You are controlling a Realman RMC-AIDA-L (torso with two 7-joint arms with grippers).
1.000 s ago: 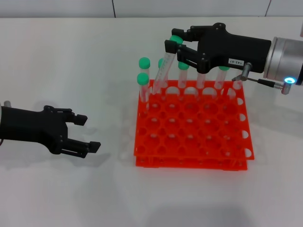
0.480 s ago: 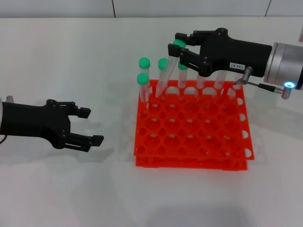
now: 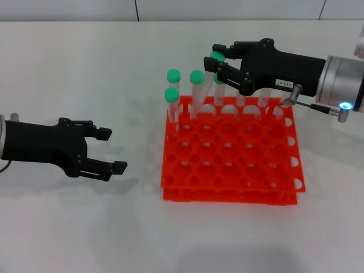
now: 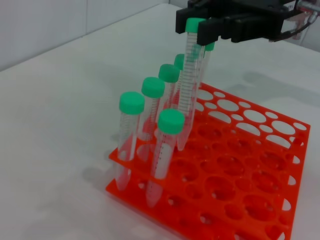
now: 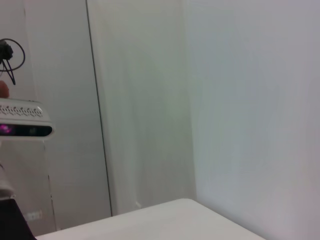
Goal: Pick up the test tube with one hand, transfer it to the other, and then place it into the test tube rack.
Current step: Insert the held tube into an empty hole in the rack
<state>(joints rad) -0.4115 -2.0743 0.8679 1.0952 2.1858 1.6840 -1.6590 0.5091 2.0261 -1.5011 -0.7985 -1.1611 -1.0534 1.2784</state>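
The white table [image 3: 68, 74] carries the orange test tube rack [image 3: 233, 165], and everything here is placed against that rack. The right claw [image 3: 215, 63], the one with the white label, hangs over the rack's far edge, pinched shut just below the green cap of the test tube [image 4: 188, 95]. The tube leans, its tip low over a hole in the second row from the far edge, near the rack's left end, just beside the other capped tubes [image 3: 173, 96] already seated there. The left claw [image 3: 111, 150] rests low over the table well off the rack's left side, its fingers spread and holding nothing.

The step in hand looks like seating the tube. To do it well, I would bring the tube upright first, centre the tip on one hole, then lower straight so it passes both tiers without nudging its neighbours, and let go only once it bears on the rack.

Whether the tip has entered the hole I cannot tell; the neighbouring tubes crowd it. The right wrist view shows walls, a bare corner of the table and a camera device, but neither rack nor tube.
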